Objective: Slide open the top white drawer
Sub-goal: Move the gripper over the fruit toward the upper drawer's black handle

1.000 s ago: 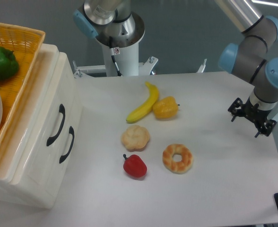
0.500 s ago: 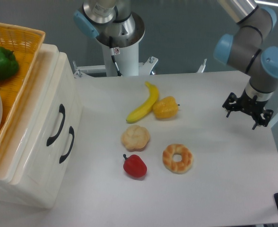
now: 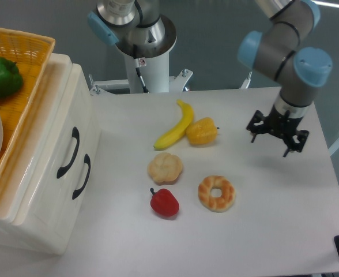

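The top white drawer (image 3: 64, 122) is the cabinet's upper one, at the left of the table, with a curved black handle (image 3: 68, 151) on its front. It sits flush with the lower drawer's front. My gripper (image 3: 271, 142) hangs over the right side of the table, far from the cabinet. Its black fingers are spread open with nothing between them.
The lower drawer's handle (image 3: 82, 176) lies just beside the upper one. An orange basket (image 3: 28, 75) with a green pepper (image 3: 1, 76) stands on the cabinet. Between cabinet and gripper lie a banana (image 3: 175, 132), yellow pepper (image 3: 202, 131), bun (image 3: 165, 168), red pepper (image 3: 164, 202) and donut (image 3: 217, 193).
The gripper has moved left and slightly up across the table's right side, towards the middle. The drawers and the food have not moved.
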Controlling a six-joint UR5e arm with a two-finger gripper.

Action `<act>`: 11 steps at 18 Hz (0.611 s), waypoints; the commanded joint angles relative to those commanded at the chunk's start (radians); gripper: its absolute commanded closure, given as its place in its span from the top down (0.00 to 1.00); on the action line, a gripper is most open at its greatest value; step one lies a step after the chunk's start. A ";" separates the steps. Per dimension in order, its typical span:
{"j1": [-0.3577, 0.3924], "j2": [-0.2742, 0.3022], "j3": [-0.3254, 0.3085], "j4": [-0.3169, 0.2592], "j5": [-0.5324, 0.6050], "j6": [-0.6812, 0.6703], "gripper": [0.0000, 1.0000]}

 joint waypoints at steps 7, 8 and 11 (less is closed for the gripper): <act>-0.123 0.037 0.087 -0.198 0.003 -0.229 1.00; -0.143 0.050 0.100 -0.221 -0.015 -0.267 1.00; -0.195 0.064 0.121 -0.258 -0.080 -0.374 1.00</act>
